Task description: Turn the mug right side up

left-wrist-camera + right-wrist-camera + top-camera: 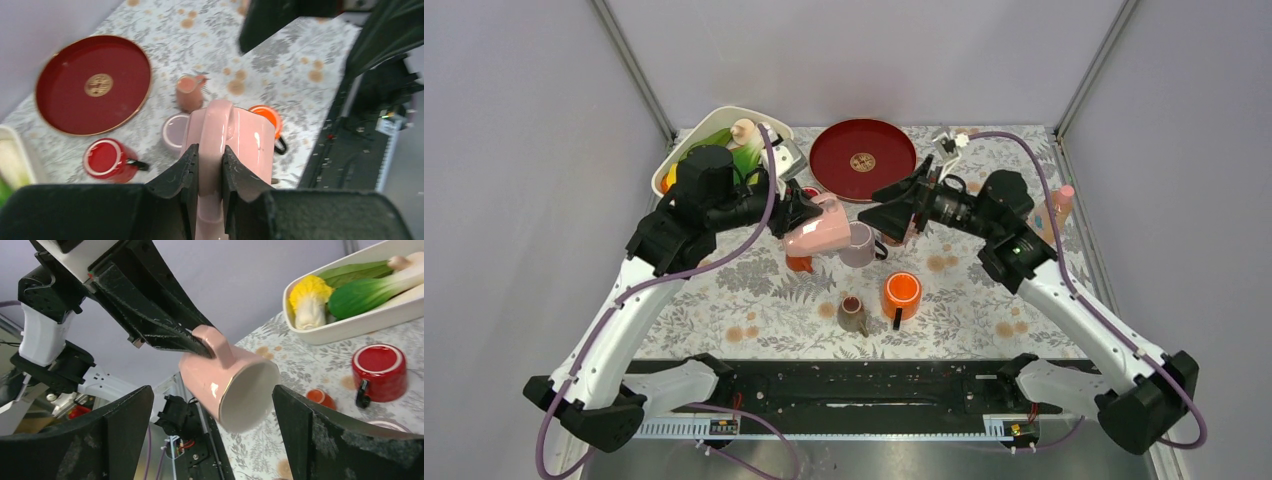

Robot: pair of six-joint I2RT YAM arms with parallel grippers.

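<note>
Above the floral bench [984, 320], our left end effector [210, 152] pinches the pink mug [235, 385] by its handle; our right end effector [880, 209] gapes empty.

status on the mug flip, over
Left gripper shut on pink mug by its handle. Mug lifted, lying sideways, not yet upright. Right gripper open, facing its mouth. Lilac mug well beneath.

Floral table [764, 290] carries a red tray [863, 159], white dish [714, 112], orange mug [902, 294].
</note>
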